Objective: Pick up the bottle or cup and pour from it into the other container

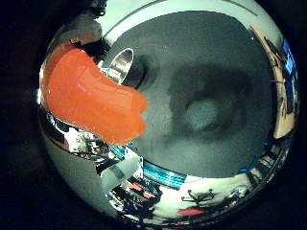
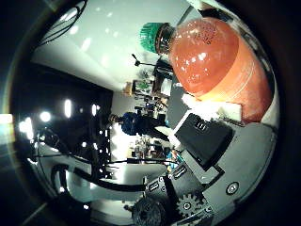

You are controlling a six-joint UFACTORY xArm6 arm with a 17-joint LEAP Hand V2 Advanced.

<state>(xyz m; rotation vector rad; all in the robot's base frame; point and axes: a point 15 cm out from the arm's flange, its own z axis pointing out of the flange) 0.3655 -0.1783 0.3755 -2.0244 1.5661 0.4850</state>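
Gripping the orange bottle (image 2: 214,61) close against its palm, the hand (image 2: 200,141) has its fingers curled round it above the grey table (image 1: 216,62), with a metal cup (image 1: 125,64) standing just beside the bottle.

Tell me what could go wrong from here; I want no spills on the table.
The bottle of orange drink sits close against the palm with its green cap on, so nothing can pour until that comes off. The metal cup lies partly hidden behind the bottle, so aiming may be off. The grey table would catch any miss.
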